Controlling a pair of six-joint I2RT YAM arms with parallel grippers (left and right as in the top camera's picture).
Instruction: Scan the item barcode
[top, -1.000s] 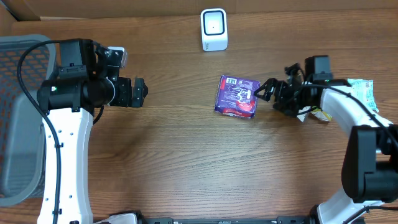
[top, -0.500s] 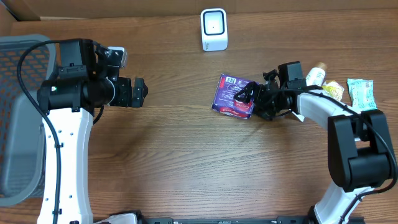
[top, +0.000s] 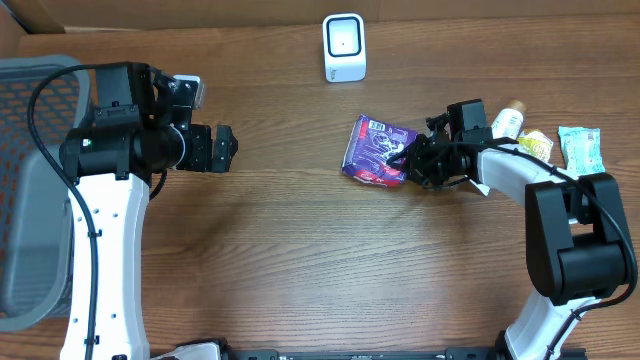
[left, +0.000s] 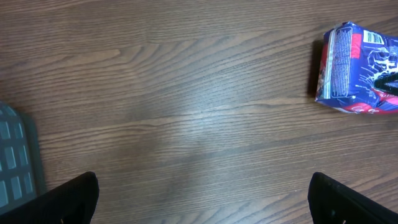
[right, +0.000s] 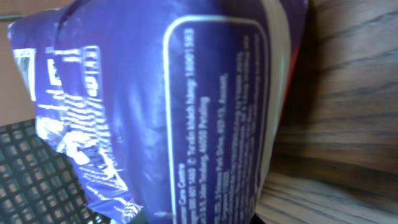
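Lying right of centre on the table (top: 300, 260): purple packet (top: 375, 150), clamped at its right-hand edge by right gripper (top: 410, 160); white scanner (top: 344, 47) stands beyond it toward the far edge, slightly leftward; left gripper (top: 222, 148) splayed, empty, well apart; right arm nearer.

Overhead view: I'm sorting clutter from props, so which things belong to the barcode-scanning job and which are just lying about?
Job: purple packet, white scanner, right gripper closed on the packet's edge.
Lying about: grey basket, small bottle, yellow item, green packet, open left gripper.
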